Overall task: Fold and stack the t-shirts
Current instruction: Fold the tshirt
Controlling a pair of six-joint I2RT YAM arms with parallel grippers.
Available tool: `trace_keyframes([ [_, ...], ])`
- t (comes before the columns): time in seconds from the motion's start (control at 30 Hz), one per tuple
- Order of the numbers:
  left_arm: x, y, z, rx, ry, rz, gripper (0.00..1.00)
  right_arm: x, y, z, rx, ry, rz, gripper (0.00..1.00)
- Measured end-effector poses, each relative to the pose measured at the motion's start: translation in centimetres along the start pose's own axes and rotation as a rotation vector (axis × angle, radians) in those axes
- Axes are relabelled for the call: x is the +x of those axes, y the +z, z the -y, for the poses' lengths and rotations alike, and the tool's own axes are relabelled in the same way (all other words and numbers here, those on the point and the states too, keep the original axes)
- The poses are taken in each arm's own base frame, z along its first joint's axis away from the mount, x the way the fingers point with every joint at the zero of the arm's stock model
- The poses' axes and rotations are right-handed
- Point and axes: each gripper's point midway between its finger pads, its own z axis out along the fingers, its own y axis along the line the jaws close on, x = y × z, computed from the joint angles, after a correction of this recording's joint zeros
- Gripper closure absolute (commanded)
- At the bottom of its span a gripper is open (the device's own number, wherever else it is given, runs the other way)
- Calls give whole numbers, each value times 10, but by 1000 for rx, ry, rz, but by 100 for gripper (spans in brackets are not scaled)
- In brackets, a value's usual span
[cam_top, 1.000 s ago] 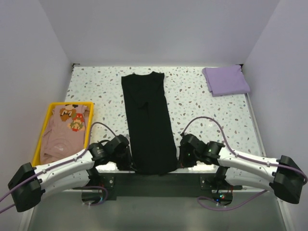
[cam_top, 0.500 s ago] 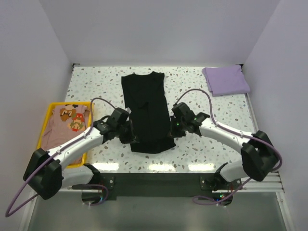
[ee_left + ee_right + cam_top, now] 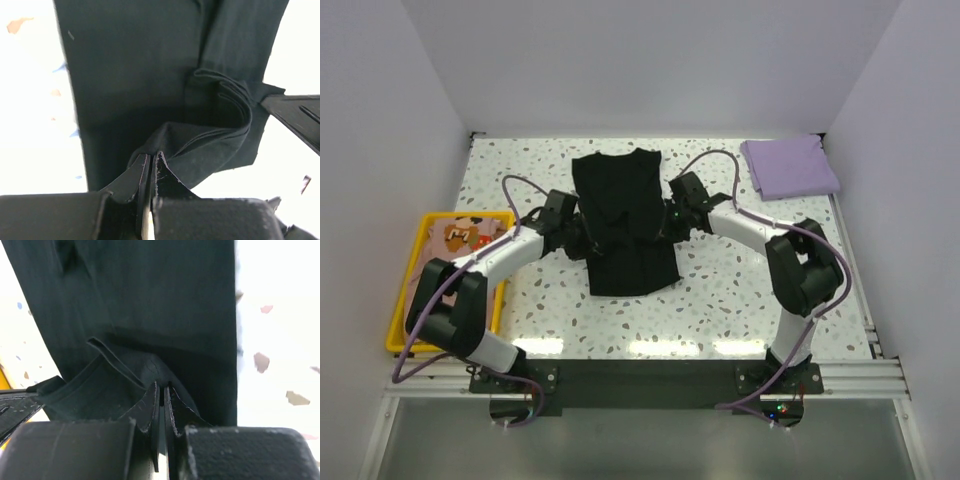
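Speckled desk [image 3: 740, 290] under bright light, and the black shirt [image 3: 630, 262] lies right down the middle of it, a long narrow panel with its collar end toward the far wall. Its near end is lifted and doubled over the body, so the fold to half length is under way, not yet laid flat. Left of the black shirt, at the desk's edge, sits the yellow tray [image 3: 470, 213] with the peach shirt [image 3: 460, 238] rumpled inside, waiting its turn. Far right of the black shirt, up in the corner, the lavender shirt [image 3: 790, 167] is already a neat square, presumably the base of the stack. Now the small stuff: the left fingers [image 3: 131, 179] are pressed together on the black shirt's left hem corner, the right fingers [image 3: 176, 416] clamped on the right corner, each pinching several layers of cloth with a curl hanging between them. Here is the danger, as I read it: that slack middle could drop first and crease under the fold if the corners go down too soon. If one side travels further than the other, the edge lands skewed. And with many plies in each pinch, an inner layer could slip free or drag when the fingers part, pulling the fold open.
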Motion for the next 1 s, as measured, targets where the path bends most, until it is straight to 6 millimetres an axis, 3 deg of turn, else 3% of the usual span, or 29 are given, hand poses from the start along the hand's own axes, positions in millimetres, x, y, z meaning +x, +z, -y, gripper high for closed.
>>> trace_keyframes([
  [0.27,-36,15,-3,-14,-41,45,100,-40,14,5,-12,36,29,100],
  [0.47,-52,15,3,-2,-42,70,100,-49,13,10,-20,47,36,100],
  [0.7,-65,22,-9,-28,-65,81,100,-73,11,0,-63,45,70,100],
  [1.0,-82,34,-20,-50,-79,88,99,-80,36,12,-68,66,54,100],
])
